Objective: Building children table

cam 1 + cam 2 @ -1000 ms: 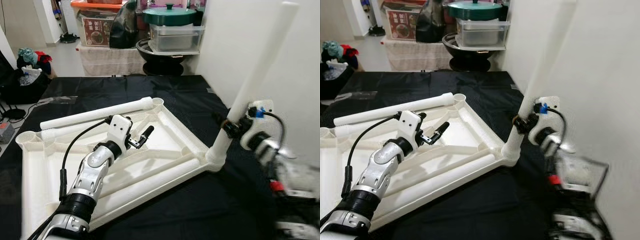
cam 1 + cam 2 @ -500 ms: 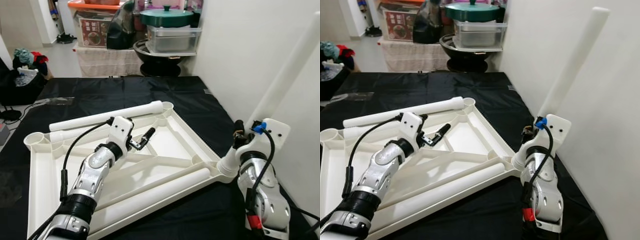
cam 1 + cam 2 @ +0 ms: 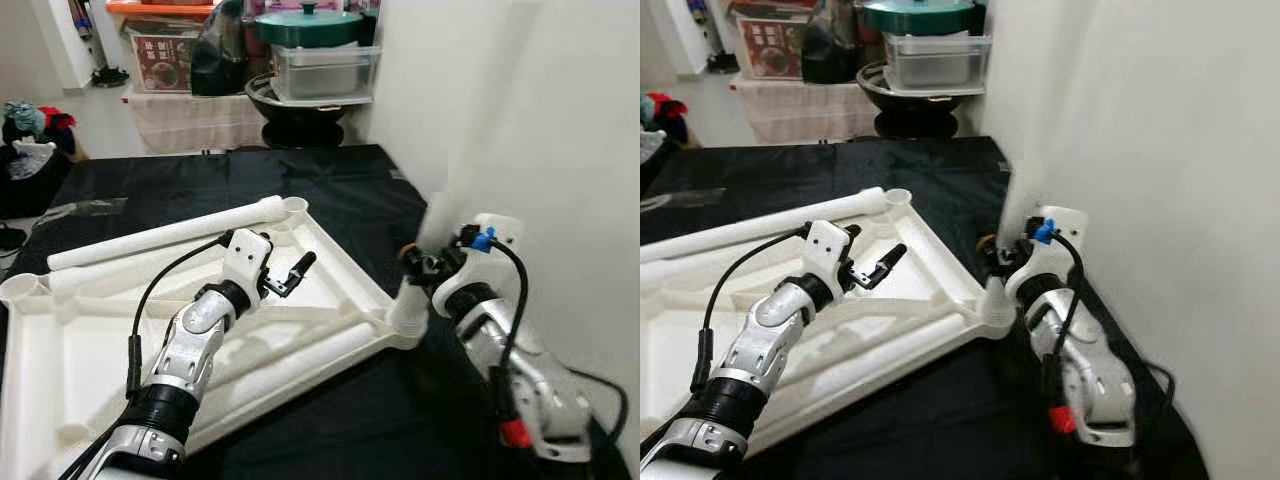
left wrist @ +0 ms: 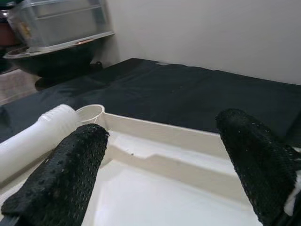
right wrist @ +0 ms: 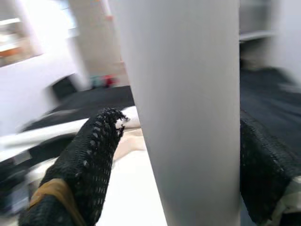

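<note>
Upturned white plastic tabletop (image 3: pixel 330 262) on black cloth (image 3: pixel 340 190). Right gripper (image 3: pixel 425 268) clasping upright white tube leg (image 5: pixel 188 117) at corner socket. Left gripper (image 3: pixel 292 275), fingers spread, above tabletop.

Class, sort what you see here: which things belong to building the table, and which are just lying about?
Job: upturned white plastic tabletop; upright white leg gripped by right gripper; loose white legs; left gripper.
Lying about: green-lidded pot; clear plastic box; black mat.

The white table leg (image 3: pixel 470 150) is motion-blurred against the wall, its top cut off.
</note>
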Tool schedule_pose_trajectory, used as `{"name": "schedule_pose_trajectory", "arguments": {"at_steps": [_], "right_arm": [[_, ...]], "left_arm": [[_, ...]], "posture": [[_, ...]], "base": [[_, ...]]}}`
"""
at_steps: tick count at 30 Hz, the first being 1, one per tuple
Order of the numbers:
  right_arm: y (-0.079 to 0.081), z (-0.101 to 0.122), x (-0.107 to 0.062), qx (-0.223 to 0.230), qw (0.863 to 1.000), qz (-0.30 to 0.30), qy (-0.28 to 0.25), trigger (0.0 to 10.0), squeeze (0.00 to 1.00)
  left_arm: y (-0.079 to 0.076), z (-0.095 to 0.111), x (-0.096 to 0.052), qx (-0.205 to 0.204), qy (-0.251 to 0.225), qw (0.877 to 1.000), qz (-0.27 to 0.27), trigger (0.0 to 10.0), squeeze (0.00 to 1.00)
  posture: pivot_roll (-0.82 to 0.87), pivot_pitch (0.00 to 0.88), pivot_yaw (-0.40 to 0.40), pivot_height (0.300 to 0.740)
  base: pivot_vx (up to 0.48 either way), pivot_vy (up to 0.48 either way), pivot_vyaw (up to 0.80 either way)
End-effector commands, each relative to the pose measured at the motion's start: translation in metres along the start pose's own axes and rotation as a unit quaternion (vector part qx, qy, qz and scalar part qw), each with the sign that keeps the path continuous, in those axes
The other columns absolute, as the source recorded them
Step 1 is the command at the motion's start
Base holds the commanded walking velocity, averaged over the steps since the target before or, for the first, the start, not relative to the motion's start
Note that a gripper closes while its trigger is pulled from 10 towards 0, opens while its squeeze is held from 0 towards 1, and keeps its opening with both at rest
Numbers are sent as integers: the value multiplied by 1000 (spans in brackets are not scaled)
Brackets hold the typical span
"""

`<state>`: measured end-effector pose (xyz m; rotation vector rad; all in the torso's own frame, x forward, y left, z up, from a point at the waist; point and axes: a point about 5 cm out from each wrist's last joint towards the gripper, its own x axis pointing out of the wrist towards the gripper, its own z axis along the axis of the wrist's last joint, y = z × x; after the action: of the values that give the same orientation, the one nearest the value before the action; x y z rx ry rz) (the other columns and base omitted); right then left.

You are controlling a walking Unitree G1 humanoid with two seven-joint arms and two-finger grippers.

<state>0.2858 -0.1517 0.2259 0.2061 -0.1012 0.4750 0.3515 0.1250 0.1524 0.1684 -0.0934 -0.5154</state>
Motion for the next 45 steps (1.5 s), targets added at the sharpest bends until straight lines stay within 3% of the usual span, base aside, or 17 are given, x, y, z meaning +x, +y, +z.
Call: {"name": "schedule_pose_trajectory", "arguments": {"at_steps": [1, 3, 5, 8, 10, 20, 23, 24, 26, 27, 30, 32, 39, 41, 44, 45], "right_arm": [[6, 2, -3, -2, 997, 73, 18, 10000, 0], [-4, 4, -11, -32, 989, 137, 44, 10000, 0], [-4, 4, -11, -32, 989, 137, 44, 10000, 0], [-9, 2, -14, -81, 975, 190, 82, 10000, 0], [-9, 1, -14, -88, 972, 201, 89, 10000, 0], [-6, -11, 6, -75, 967, 217, 107, 10000, 0], [-3, -21, 21, -54, 971, 209, 98, 10000, 0], [-2, -22, 26, -43, 974, 202, 88, 8039, 0], [-2, -22, 26, -43, 974, 202, 88, 8039, 0], [-3, -22, 29, -34, 977, 196, 79, 314, 0], [-8, -21, 30, -35, 980, 184, 70, 0, 0], [-19, -17, 27, -35, 988, 144, 52, 0, 0], [-28, -15, 24, -33, 993, 103, 40, 0, 0], [-39, -20, 20, -52, 997, 28, 41, 0, 0], [-46, -23, 17, -69, 996, -20, 48, 0, 0], [-53, -27, 14, -84, 992, -76, 58, 0, 0]], "left_arm": [[0, -6, -3, 1, 11, 1000, 2, 10000, 0], [-2, -6, -3, 0, 11, 1000, -1, 10000, 0], [-2, -6, -3, 0, 11, 1000, -1, 10000, 0], [1, -6, -4, 2, 12, 1000, 0, 10000, 0], [2, -6, -5, 3, 12, 1000, 1, 10000, 0], [0, -7, -5, 1, 13, 1000, 1, 10000, 0], [-1, -8, -5, 2, 14, 1000, -2, 10000, 0], [0, -7, -6, 4, 15, 1000, -2, 10000, 0], [0, -7, -6, 4, 15, 1000, -2, 10000, 0], [2, -7, -6, 5, 15, 1000, -1, 10000, 0], [4, -7, -6, 6, 15, 1000, 1, 10000, 0], [1, -8, -6, 5, 15, 1000, 0, 10000, 0], [-2, -9, -5, 3, 15, 1000, -3, 10000, 0], [-3, -9, -5, 4, 16, 1000, -6, 10000, 0], [-2, -9, -4, 4, 17, 1000, -7, 10000, 0], [-2, -9, -4, 5, 17, 1000, -8, 10000, 0]], "posture": [[14, 0, -58, 740], [25, 0, -62, 740], [25, 0, -62, 740], [35, 0, -70, 740], [35, 0, -70, 740], [50, 0, -82, 740], [59, 0, -88, 740], [62, 0, -90, 740], [62, 0, -90, 740], [62, 0, -91, 740], [59, 0, -91, 740], [46, 0, -88, 740], [41, 0, -84, 740], [28, 0, -69, 740], [28, 0, -69, 740], [20, 0, -65, 740]], "base": [[0, 0, 0], [0, 0, 0], [0, 0, 0], [0, 0, 0], [0, 0, 0], [0, 0, 0], [0, 0, 0], [0, 0, 0], [0, 0, 0], [0, 0, 0], [0, 0, 0], [0, 0, 0], [0, 0, 0], [0, 0, 0], [0, 0, 0], [0, 0, 0]]}}
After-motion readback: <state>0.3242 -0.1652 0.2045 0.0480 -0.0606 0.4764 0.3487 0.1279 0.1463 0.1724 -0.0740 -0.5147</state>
